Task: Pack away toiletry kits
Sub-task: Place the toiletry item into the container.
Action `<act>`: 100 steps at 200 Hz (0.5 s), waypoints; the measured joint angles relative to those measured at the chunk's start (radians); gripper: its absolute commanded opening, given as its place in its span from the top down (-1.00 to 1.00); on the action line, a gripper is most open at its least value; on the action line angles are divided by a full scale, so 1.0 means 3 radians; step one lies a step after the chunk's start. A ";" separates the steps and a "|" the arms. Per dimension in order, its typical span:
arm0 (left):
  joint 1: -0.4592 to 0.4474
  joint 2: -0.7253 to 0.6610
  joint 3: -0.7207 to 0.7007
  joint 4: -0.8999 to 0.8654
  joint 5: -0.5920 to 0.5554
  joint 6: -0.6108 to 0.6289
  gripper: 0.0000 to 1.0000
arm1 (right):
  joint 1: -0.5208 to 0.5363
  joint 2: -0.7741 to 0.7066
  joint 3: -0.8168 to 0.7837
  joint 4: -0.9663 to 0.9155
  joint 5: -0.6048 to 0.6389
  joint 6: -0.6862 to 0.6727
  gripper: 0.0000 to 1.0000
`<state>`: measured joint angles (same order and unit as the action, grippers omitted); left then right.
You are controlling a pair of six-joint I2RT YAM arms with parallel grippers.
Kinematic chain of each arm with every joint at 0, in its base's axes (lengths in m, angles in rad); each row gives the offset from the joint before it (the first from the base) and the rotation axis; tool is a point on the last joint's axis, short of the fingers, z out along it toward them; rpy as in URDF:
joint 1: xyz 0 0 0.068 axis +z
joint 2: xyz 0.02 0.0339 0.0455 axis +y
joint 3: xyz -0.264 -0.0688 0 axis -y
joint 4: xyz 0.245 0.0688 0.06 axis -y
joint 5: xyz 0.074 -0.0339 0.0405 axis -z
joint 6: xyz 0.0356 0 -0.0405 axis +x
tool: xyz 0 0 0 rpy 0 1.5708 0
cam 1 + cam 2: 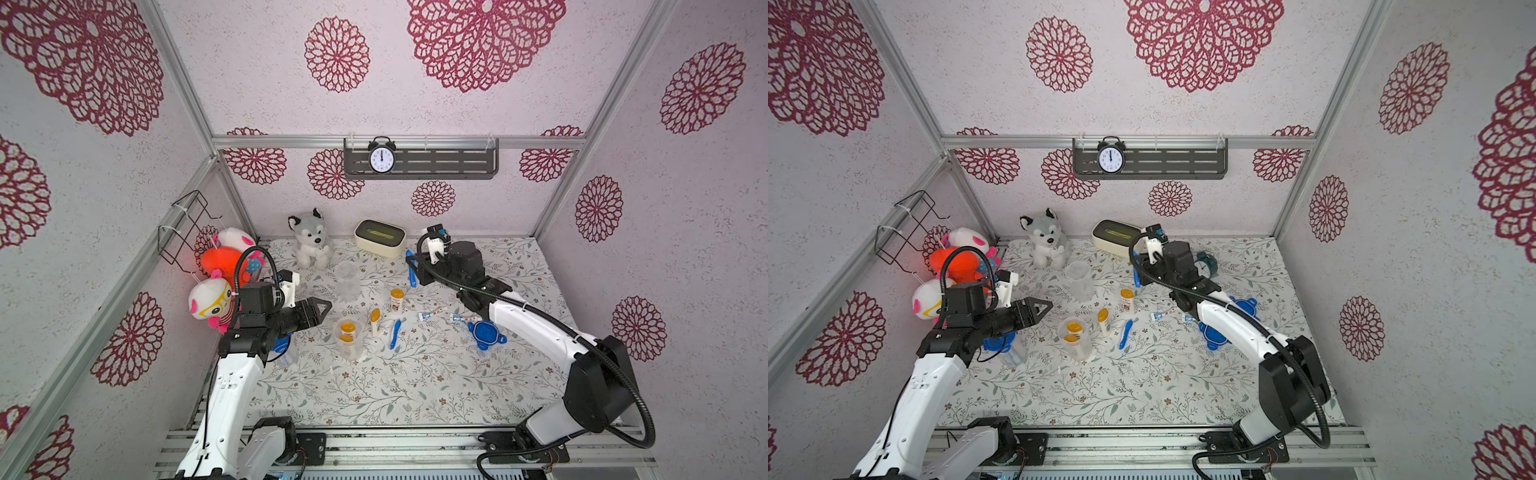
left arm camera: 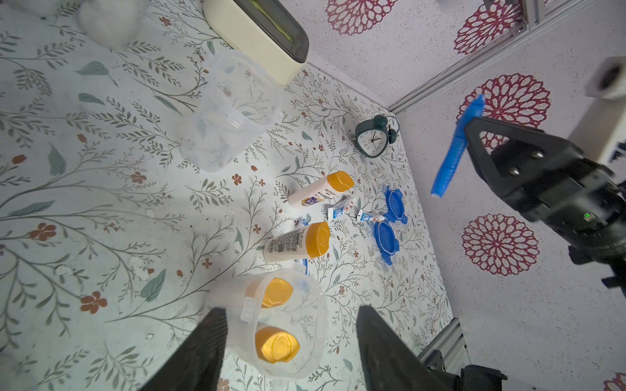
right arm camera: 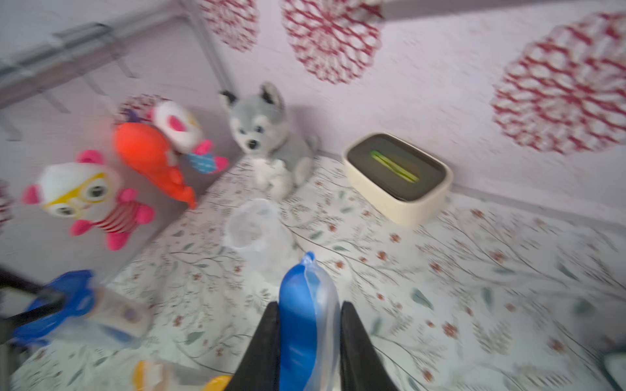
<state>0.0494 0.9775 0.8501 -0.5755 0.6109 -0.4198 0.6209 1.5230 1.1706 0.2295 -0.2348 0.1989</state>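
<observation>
A: Where is the blue toothbrush (image 3: pixel 294 287) relative to the right gripper (image 3: pixel 310 304)?
B: Between its two fingers (image 3: pixel 267 338), which are closed in on it from both sides. Its wrapped end sticks out past the tips. That wrist view is blurred, so they seem pressed on rather than plainly so. In the left wrist view the toothbrush hangs clear of the table (image 1: pixel 415 386).
A: And the left gripper (image 2: pixel 290 308)?
B: Partly open, holding nothing. Below it, seen between the fingers, stands a clear cup (image 2: pixel 313 338) with two orange-capped bottles inside.
A: What lies around?
B: Two more bottles (image 1: pixel 397 300) stand upright and a second toothbrush (image 1: pixel 395 332) lies just beside that cup. Two toothpaste tubes (image 1: pixel 432 313) and blue lids (image 1: pixel 485 334) lie near the right arm. An empty cup (image 1: pixel 347 278) sits between the grippers, near the husky plush (image 1: pixel 309 239). The tissue box (image 1: pixel 379 237) stands by the back wall, near the raised toothbrush, and the teal alarm clock (image 2: pixel 372 138) stands beyond the lids
</observation>
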 measured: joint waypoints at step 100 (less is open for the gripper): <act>0.0014 -0.0045 0.0000 -0.0076 -0.0116 -0.0001 -0.28 | 0.0629 0.0507 -0.0675 0.2313 -0.1072 -0.0080 0.65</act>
<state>0.0536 0.9642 0.8501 -0.5983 0.5762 -0.4202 0.8097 1.6752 0.9680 0.9234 -0.5564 0.1749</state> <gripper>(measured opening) 0.639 0.259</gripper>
